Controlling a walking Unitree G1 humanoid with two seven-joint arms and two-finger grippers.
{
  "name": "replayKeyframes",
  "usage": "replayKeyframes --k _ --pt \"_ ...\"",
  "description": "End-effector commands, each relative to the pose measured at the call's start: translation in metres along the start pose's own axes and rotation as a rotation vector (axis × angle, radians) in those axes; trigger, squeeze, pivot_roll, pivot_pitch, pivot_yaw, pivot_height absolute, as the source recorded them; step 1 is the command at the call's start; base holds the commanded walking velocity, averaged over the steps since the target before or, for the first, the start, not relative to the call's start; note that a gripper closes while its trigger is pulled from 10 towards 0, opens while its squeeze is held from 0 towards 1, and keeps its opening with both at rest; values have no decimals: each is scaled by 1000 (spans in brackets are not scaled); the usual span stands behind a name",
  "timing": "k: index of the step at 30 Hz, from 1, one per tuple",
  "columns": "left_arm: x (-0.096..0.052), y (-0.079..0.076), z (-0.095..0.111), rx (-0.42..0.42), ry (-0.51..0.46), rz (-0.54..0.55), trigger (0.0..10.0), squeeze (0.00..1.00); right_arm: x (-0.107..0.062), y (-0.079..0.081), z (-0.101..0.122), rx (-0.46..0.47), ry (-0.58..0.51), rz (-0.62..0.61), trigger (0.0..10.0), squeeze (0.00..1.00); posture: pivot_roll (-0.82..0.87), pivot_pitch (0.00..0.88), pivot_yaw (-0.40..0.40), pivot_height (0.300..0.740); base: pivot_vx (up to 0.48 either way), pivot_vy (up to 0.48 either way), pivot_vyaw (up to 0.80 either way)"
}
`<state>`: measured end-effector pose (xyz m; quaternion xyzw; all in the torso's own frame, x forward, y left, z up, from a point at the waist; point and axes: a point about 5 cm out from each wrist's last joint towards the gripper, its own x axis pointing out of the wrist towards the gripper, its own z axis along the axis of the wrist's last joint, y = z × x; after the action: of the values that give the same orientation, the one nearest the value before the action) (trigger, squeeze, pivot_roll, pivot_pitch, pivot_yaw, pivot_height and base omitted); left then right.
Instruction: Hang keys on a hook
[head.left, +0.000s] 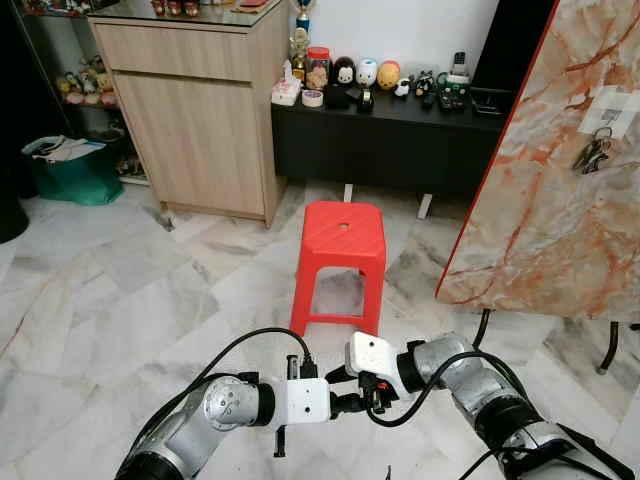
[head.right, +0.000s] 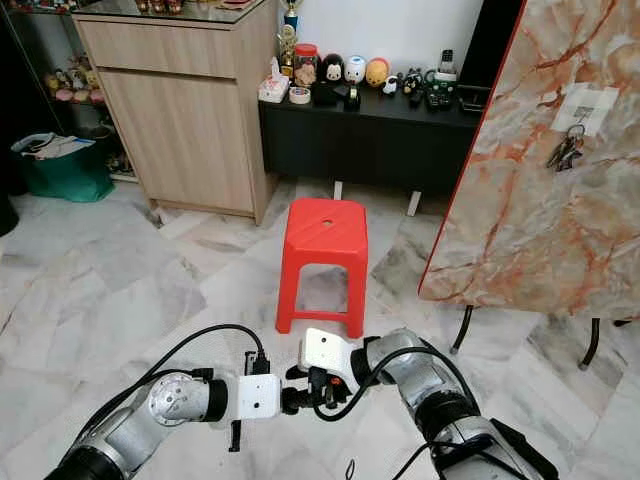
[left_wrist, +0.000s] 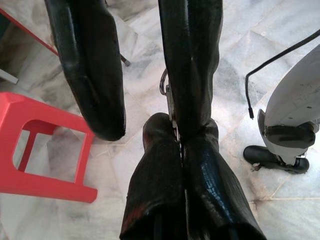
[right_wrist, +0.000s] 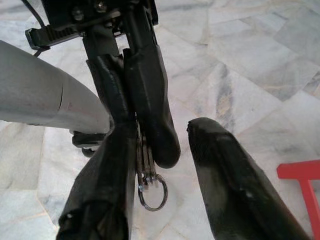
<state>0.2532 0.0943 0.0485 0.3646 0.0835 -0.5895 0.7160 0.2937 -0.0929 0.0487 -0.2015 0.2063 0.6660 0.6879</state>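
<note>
Low in front of me my two grippers meet fingertip to fingertip above the floor. My left gripper (head.left: 343, 404) is shut on a small bunch of keys (right_wrist: 144, 162), and its key ring (right_wrist: 153, 193) hangs free below the fingers. My right gripper (head.left: 372, 392) is open; one of its fingers (right_wrist: 100, 200) lies against the keys while the other stands well apart. On the tilted marble panel (head.left: 545, 210) at the right, a second bunch of keys (head.left: 592, 152) hangs from a hook under a white label (head.left: 607, 105).
A red plastic stool (head.left: 343, 232) stands straight ahead on the marble floor. Behind it are a black low shelf (head.left: 400, 135) with toys and a wooden cabinet (head.left: 195, 110). A green bag (head.left: 70, 170) sits far left. The panel's black legs (head.left: 610, 345) stand at the right.
</note>
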Motion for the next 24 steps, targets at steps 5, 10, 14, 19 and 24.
replayKeyframes --k 5,10,14,19,24 --pt "7 -7 4 16 -5 -46 0 0 2 -2 12 -76 -17 6 0 0 125 0 -84 740 0 0 0" --pt "8 -7 3 13 -1 -46 0 0 3 -1 11 -77 -9 9 0 0 126 0 -84 740 0 0 0" --pt "8 -7 3 13 2 -44 0 0 4 0 10 -79 0 20 0 0 127 0 -85 740 0 0 0" --pt "8 -6 3 15 3 -39 0 0 5 0 9 -80 4 27 0 0 127 0 -85 740 0 0 0" --pt "8 -6 3 17 3 -36 0 0 4 1 9 -80 4 40 0 0 126 0 -86 740 0 0 0"
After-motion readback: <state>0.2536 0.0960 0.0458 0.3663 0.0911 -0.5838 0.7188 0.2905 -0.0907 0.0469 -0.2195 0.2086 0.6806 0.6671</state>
